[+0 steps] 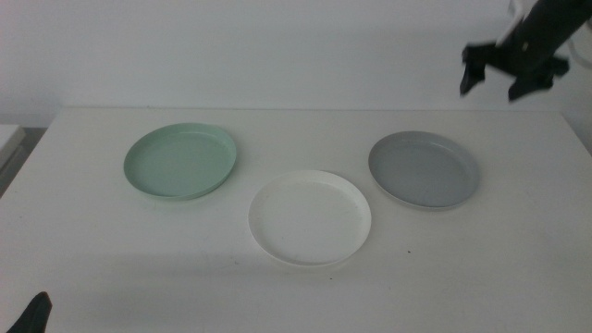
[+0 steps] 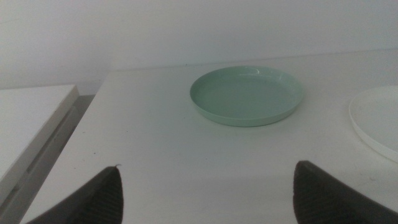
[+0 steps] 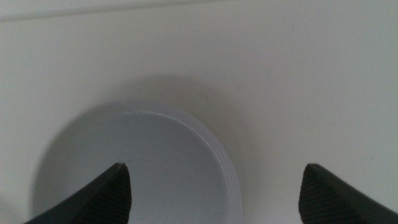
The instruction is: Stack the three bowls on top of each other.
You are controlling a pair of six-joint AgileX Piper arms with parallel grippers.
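While the three bowls lie apart on the white table point(image 1: 111, 268), none stacked, the right gripper point(image 1: 504, 74) is held high at the far right, above and slightly beyond the grey bowl point(image 1: 425, 168). In the right wrist view its two dark jaws are seen spread wide with nothing between them, and the grey bowl point(image 3: 134, 168) is framed below, untouched.

The left gripper point(image 1: 35, 314) is seen only as a dark tip at the near left edge of the middle view. In the left wrist view its jaws are likewise set wide apart and empty, high over the table point(image 2: 174, 162), with the mint green bowl point(image 2: 247, 95) well ahead of them and the rim of the white bowl point(image 2: 379, 121) off to the right.

Layout noted: mint green bowl point(image 1: 180, 161) far left, white bowl point(image 1: 310, 217) centre and nearest, grey bowl right. The white bowl lies between the other two, near each but touching neither.

Surface: plain matt white, a few small dark specks. A pale wall is seen behind the far edge. A second white surface point(image 2: 31, 118) stands beside the table's left edge, parted from it by a dark gap.

Bare table is seen along the near side and around every bowl.
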